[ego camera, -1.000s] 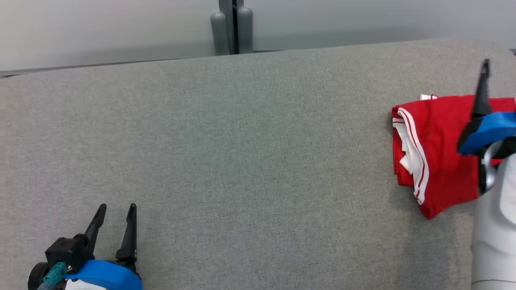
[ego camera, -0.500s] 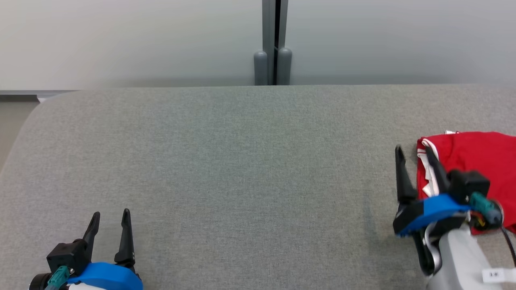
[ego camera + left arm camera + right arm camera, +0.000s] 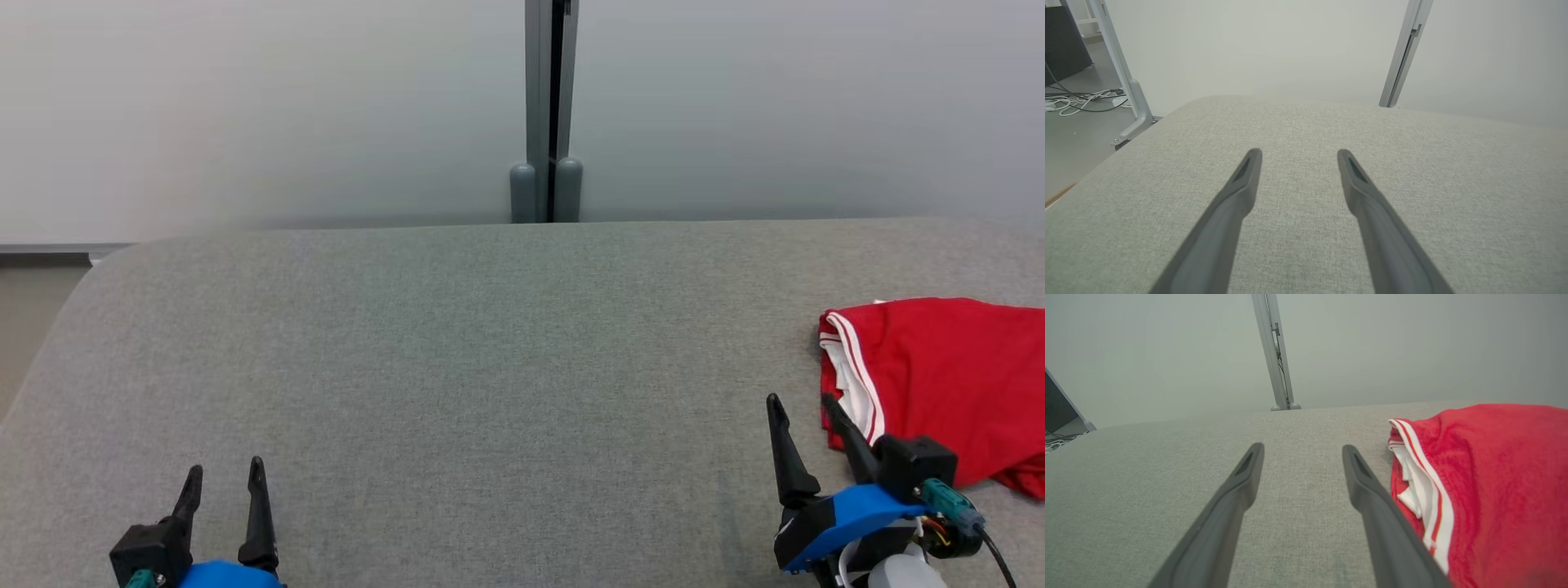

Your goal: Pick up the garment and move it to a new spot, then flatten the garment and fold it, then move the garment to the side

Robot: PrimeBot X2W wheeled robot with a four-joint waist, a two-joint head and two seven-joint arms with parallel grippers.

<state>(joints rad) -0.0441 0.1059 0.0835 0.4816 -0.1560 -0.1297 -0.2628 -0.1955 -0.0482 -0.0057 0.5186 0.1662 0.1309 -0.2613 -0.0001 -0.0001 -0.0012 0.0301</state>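
Observation:
The garment (image 3: 939, 384) is red with white stripes along one edge, folded into a compact pile at the right side of the grey padded surface (image 3: 490, 367). In the right wrist view the garment (image 3: 1486, 486) lies just right of my fingers. My right gripper (image 3: 800, 402) stands open at the lower right, just left of the garment's near corner, with nothing between its fingers. My left gripper (image 3: 224, 471) is open at the lower left over bare fabric, far from the garment. Its fingers (image 3: 1241, 192) hold nothing.
A grey partition wall with a vertical post (image 3: 547, 114) runs behind the surface. The surface's rounded left edge (image 3: 49, 327) drops to the floor, where a metal frame leg (image 3: 1133, 106) and loose cables (image 3: 1077, 100) lie.
The camera has tilted up and shifted, showing more wall. My right gripper came off the garment and drew back to the lower right, left of it. The garment stays folded.

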